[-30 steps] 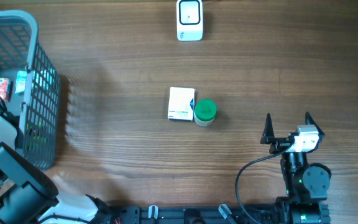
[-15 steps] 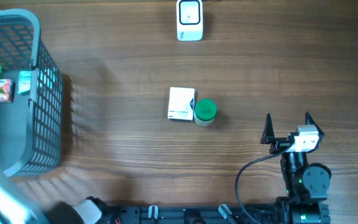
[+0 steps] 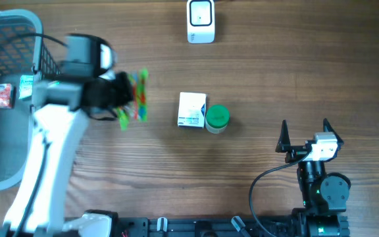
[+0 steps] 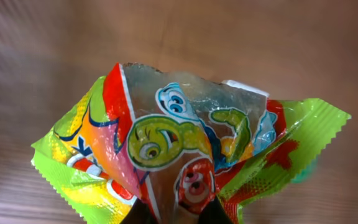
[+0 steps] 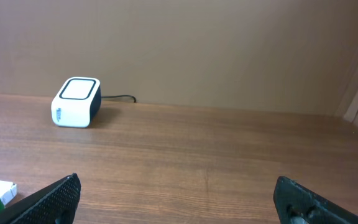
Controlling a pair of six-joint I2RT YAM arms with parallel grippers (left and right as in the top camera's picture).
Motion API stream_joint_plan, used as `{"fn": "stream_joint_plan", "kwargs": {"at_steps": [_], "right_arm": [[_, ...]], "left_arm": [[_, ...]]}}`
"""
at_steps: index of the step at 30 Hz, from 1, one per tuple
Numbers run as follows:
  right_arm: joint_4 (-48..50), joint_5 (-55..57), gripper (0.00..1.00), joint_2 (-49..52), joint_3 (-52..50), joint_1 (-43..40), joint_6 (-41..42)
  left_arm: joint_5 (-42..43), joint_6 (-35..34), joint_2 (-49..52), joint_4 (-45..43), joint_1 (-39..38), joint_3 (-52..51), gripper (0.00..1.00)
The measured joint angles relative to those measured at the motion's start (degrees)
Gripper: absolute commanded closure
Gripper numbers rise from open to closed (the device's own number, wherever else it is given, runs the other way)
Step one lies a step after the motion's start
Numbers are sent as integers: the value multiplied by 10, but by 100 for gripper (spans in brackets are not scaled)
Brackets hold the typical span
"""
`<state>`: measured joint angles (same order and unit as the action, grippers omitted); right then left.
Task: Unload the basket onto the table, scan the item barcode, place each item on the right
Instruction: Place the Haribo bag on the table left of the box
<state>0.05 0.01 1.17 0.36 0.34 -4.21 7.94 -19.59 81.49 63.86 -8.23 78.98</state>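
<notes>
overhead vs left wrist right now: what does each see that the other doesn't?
Overhead only: the grey basket, the white scanner and the open right claw. Left wrist only: the cartoon faces printed on the snack packet, close up. Both: the packet pinched in the left claw, over the wooden table.
</notes>
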Motion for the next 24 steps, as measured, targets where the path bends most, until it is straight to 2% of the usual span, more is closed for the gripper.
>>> {"fn": "stream_joint_plan", "kwargs": {"at_steps": [3, 7, 8, 10, 11, 12, 15, 16, 19, 22, 24], "right_arm": [[0, 0, 0, 0, 0, 0, 0], [-1, 0, 0, 0, 0, 0, 0], [0, 0, 0, 0, 0, 0, 0], [0, 0, 0, 0, 0, 0, 0], [0, 0, 0, 0, 0, 0, 0], [0, 0, 0, 0, 0, 0, 0], [0, 0, 0, 0, 0, 0, 0], [-1, 0, 0, 0, 0, 0, 0], [-1, 0, 0, 0, 0, 0, 0], [0, 0, 0, 0, 0, 0, 0], [0, 0, 0, 0, 0, 0, 0]], "left_arm": [[-6, -35, 83, -80, -44, -108, 96], [0, -52, 152, -139, -84, -150, 96], [1, -54, 160, -155, -97, -150, 91], [-4, -58, 160, -163, -113, -150, 71], [-9, -57, 160, -161, -116, -150, 24], [-27, -62, 158, -144, -115, -143, 0], [-66, -62, 143, -99, -108, -106, 0], [-85, -64, 120, -59, -100, -37, 0], [-143, -64, 68, -14, -94, 127, 0], [-228, -64, 24, -20, -92, 254, 0], [-285, -69, -9, -26, -82, 285, 0]]}}
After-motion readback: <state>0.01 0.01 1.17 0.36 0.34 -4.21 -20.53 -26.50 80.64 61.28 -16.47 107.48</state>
